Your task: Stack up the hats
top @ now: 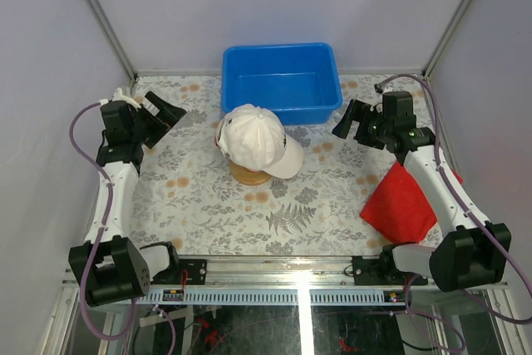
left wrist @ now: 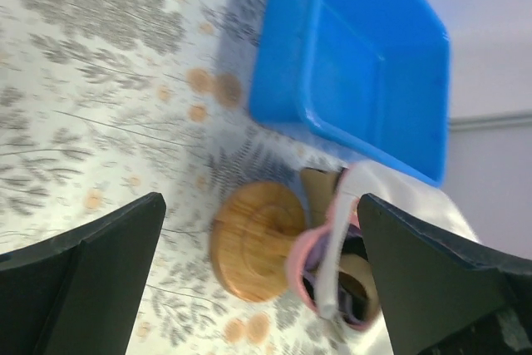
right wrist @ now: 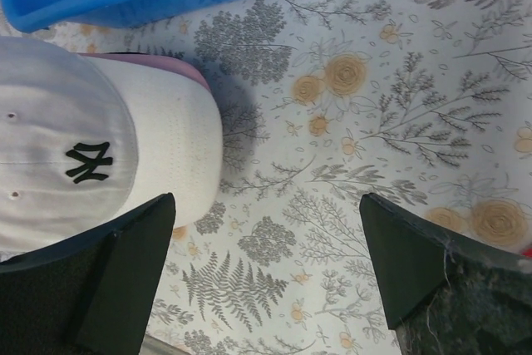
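Both tools are empty: the left gripper [top: 169, 110] and the right gripper [top: 347, 119] are held above the floral table [top: 208, 205] on either side of the stack, jaws spread wide, nothing touched. The white cap [top: 253, 135] is seated on top at mid-table, just before the blue bin [top: 278, 49], with a pink cap's edge [left wrist: 296, 259] showing beneath. All is carried on a round wooden dome [top: 249, 177], judged to keep the crowns nested and upright, while the lower caps are mostly hidden.
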Robot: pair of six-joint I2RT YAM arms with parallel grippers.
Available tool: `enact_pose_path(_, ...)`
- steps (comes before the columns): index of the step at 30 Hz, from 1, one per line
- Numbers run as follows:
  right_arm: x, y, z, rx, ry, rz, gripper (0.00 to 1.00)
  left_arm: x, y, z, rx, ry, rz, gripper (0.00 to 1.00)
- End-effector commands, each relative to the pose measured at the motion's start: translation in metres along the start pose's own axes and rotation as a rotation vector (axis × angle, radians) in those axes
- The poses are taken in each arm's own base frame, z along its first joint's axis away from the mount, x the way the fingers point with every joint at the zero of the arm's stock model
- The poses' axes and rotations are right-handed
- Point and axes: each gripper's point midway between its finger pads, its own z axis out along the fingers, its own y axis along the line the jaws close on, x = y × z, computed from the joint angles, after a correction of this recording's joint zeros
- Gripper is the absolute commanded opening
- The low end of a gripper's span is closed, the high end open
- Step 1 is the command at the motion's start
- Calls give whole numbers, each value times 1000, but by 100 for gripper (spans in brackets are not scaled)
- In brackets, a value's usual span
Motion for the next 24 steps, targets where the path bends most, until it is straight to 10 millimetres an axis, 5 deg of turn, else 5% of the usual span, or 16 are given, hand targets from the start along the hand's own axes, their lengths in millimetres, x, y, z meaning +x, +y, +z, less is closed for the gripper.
enact_pose_path(1,-6,-11,-9,60,-40,-56,99,-16,50,3,-163,-179,139,100)
enact_pose_path(5,0,-8,-4,26,-22,-45,99,17,61,26,27,-162,426,100)
enact_pose_path(8,4,-8,-2,16,-16,-44,99,35,103,35,-93,-125,438,100)
enact_pose_path(12,4,-10,-2,23,-19,-53,99,63,125,35,-102,-63,485,100)
enact_pose_path(24,16,-22,3,54,-17,-43,99,80,172,17,-347,-10,450,100)
